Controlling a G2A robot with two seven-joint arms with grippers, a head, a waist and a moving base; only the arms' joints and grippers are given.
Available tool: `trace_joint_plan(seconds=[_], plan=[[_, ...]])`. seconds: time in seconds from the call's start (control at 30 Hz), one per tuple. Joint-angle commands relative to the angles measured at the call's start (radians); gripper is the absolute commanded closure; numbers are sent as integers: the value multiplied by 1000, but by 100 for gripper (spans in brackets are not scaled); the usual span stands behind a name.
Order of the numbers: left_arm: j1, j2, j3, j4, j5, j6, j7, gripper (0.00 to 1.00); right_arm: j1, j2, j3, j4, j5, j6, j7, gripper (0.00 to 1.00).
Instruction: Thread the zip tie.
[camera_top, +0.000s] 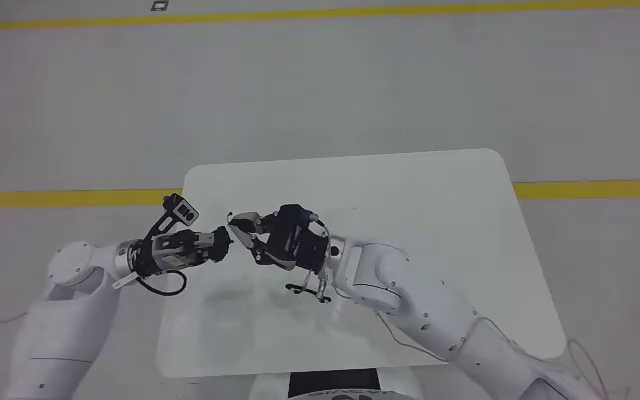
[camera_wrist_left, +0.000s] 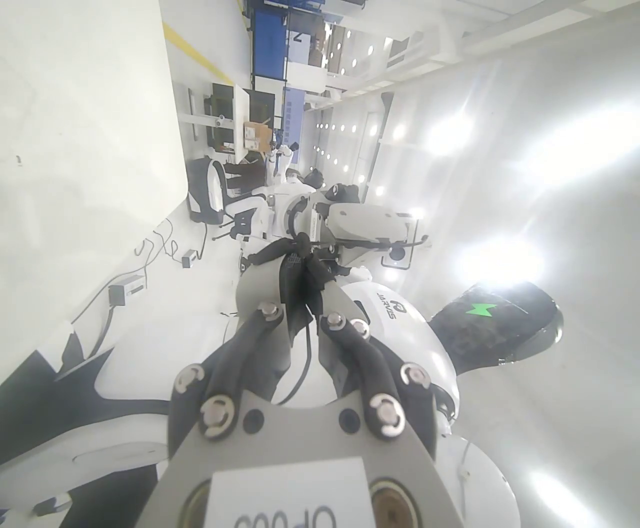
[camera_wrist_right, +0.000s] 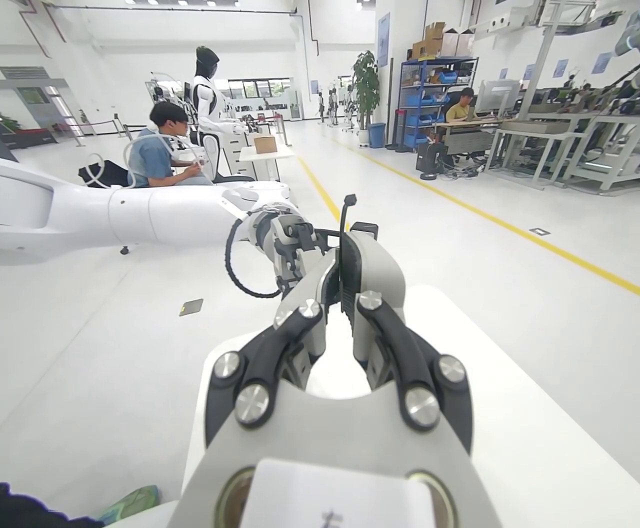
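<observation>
Grey hall floor (camera_top: 320, 90) takes up the upper half of the top view, crossed by two yellow lines (camera_top: 320, 14): one along the upper edge, one at mid-height running behind the table; one white table (camera_top: 430, 190) with rounded corners sits at centre and lower centre. Behind it, in the right wrist view, the room has blue shelving (camera_wrist_right: 430, 90), one potted plant (camera_wrist_right: 365, 85) and rows of workbenches (camera_wrist_right: 565, 145).

Each wrist mount carries one white label (camera_wrist_left: 295, 480) with dark print, cut off by the frame edge and too partial to make out.

Two grippers meet tip to tip left of centre in the top view, above the table's left part. The right gripper (camera_wrist_right: 345, 250) is clamped on the one black zip tie (camera_wrist_right: 344, 235), whose strap stands up from between the fingers with its head uppermost. The left gripper (camera_wrist_left: 300, 260) has its fingers drawn together just beside it; I cannot tell whether they pinch the tie.
</observation>
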Motion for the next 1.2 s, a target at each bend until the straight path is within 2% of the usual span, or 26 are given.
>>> trace_joint_plan(seconds=[0.0, 1.17], plan=[[0, 0, 0, 0, 0, 0, 0, 100, 3, 0, -5, -3, 4, 0, 1, 100], [0, 0, 0, 0, 0, 0, 0, 100, 36, 14, -38, 25, 60, 0, -1, 100]])
